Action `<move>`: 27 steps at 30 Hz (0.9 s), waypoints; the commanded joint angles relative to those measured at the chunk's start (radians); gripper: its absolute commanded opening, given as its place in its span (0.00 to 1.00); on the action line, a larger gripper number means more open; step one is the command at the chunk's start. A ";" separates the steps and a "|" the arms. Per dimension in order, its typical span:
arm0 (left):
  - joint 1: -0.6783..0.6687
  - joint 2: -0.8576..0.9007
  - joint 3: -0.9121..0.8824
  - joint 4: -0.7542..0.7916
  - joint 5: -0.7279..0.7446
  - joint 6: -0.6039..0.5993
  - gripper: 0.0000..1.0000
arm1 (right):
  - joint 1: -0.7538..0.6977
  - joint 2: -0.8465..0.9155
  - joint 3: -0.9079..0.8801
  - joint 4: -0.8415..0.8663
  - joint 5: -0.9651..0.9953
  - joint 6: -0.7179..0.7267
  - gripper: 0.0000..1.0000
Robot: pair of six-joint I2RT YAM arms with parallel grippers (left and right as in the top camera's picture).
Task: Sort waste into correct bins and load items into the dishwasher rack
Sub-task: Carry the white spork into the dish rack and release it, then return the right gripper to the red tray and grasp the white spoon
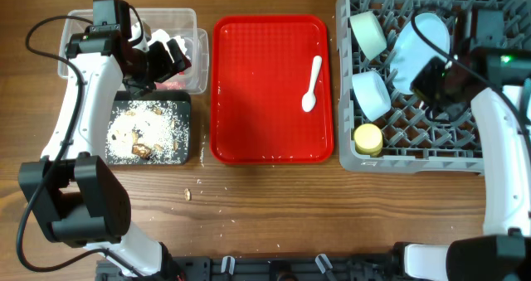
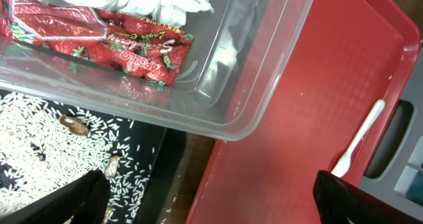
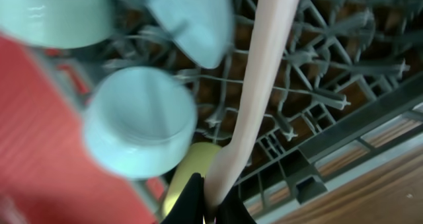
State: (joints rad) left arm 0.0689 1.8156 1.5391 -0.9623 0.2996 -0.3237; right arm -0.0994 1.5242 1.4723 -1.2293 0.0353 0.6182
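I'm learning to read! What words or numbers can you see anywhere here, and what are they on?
"Layer Cake", probably: upside-down white script on the red strawberry-print wrapper inside the clear rectangular plastic tub.
The larger word beside it on that wrapper: too blurred to read.
Nothing else in any view shows readable text.

A warm brown wooden bench, its grain running side to side, fills the overhead view under soft, even light.
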 commanded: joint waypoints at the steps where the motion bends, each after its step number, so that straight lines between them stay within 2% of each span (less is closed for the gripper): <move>1: 0.005 -0.004 0.004 0.000 -0.006 0.002 1.00 | -0.013 0.010 -0.108 0.063 -0.008 0.069 0.05; 2: 0.005 -0.003 0.004 0.000 -0.006 0.002 1.00 | -0.012 0.010 -0.122 0.077 -0.017 0.070 0.11; 3: 0.005 -0.004 0.004 0.000 -0.006 0.002 1.00 | -0.012 0.010 -0.124 0.089 -0.031 0.057 0.22; 5: 0.005 -0.003 0.004 0.000 -0.006 0.002 1.00 | -0.012 0.009 -0.124 0.115 -0.058 0.011 0.58; 6: 0.005 -0.003 0.004 0.000 -0.006 0.002 1.00 | -0.012 0.009 -0.124 0.128 -0.085 -0.017 0.61; 10: 0.005 -0.003 0.004 0.000 -0.006 0.002 1.00 | -0.012 0.008 -0.124 0.169 -0.180 -0.099 0.62; 13: 0.005 -0.004 0.004 0.000 -0.006 0.002 1.00 | -0.004 -0.002 -0.114 0.212 -0.303 -0.211 0.55; 16: 0.005 -0.004 0.004 0.000 -0.006 0.002 1.00 | 0.046 -0.034 -0.092 0.232 -0.294 -0.247 0.54; 24: 0.005 -0.003 0.004 0.000 -0.006 0.002 1.00 | 0.300 -0.058 -0.069 0.346 -0.270 -0.245 0.54; 27: 0.005 -0.003 0.004 0.000 -0.006 0.002 1.00 | 0.414 -0.046 -0.061 0.416 -0.181 -0.187 0.54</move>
State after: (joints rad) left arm 0.0689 1.8156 1.5391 -0.9623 0.2996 -0.3237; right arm 0.2020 1.4788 1.3808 -0.8726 -0.2249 0.3916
